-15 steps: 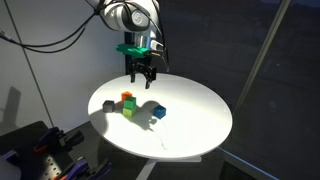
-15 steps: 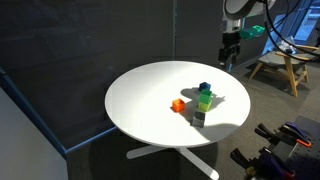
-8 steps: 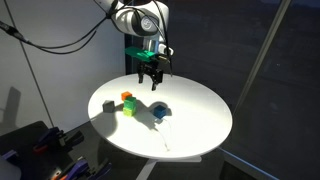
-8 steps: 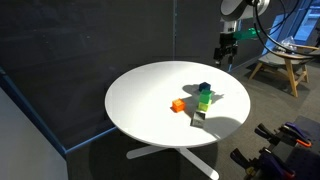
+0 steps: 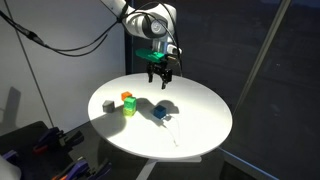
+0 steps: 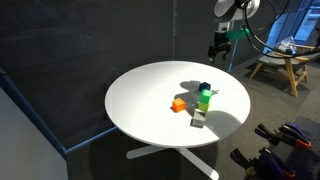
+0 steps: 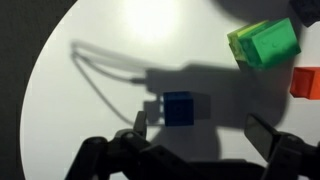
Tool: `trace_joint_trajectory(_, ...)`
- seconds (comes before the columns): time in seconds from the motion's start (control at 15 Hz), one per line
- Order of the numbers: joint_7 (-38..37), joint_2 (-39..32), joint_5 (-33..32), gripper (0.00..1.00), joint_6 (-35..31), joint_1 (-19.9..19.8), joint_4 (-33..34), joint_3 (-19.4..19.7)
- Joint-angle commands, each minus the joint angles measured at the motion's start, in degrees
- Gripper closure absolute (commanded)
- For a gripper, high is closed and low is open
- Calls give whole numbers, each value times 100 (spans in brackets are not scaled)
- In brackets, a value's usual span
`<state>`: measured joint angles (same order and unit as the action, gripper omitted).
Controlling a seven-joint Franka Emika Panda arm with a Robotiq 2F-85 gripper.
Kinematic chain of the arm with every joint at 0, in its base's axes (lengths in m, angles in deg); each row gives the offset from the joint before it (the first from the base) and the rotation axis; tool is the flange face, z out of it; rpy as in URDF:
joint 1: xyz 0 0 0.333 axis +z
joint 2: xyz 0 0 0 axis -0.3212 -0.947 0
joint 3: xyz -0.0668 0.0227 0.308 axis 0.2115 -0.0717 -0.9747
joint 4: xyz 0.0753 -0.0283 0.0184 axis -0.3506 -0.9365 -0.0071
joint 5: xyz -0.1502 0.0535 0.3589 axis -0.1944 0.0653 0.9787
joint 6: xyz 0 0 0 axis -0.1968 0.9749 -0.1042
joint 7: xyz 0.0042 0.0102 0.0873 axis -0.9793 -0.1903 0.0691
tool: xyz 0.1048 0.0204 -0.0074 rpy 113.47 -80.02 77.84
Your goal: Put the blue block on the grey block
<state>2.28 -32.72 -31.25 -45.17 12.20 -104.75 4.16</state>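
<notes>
Dark-blue and alone, the blue block (image 5: 160, 113) rests flat on the white round table (image 5: 200, 125), near the middle of the surface and inward from every edge. Nothing touches it. In the wrist view the blue block (image 7: 180, 108) lies inside a dark shadow cast across the tabletop, with thin curved shadow lines running off toward the table's rim.

The green block (image 5: 130, 108) is its nearest neighbour, set apart from it by bare surface. The orange block (image 5: 127, 97) sits just beside the green one. In the wrist view the green block (image 7: 265, 45) and part of the orange block (image 7: 306, 82) show close together at the picture's border.

Beyond those two is the grey block (image 5: 107, 104), the one closest to the table's edge. The green and orange blocks lie between it and the blue one. In an exterior view the grey block (image 6: 198, 118) stands in shade near the rim, with nothing on top of it.

The gripper (image 5: 160, 82) hangs in the air above the table, clear of all five blocks. Its jaws are spread wide and hold nothing. In the wrist view the gripper (image 7: 197, 127) frames the blue block from above, and the block appears closer to one finger (image 7: 137, 128) than to the other. In an exterior view the gripper (image 6: 215, 50) is seen high over the table's far edge.
</notes>
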Motion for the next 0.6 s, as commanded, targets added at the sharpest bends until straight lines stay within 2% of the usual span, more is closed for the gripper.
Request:
trace_joint_trajectory(0.0,-190,-414,-43,0,54,-57,522,18)
trace_joint_trajectory(0.07,-213,-496,-59,0,69,-59,599,29)
trace_joint_trajectory(0.13,-75,-266,-23,0,15,-61,280,-17)
trace_joint_trajectory(0.53,-79,-348,-24,0,15,-64,314,-28)
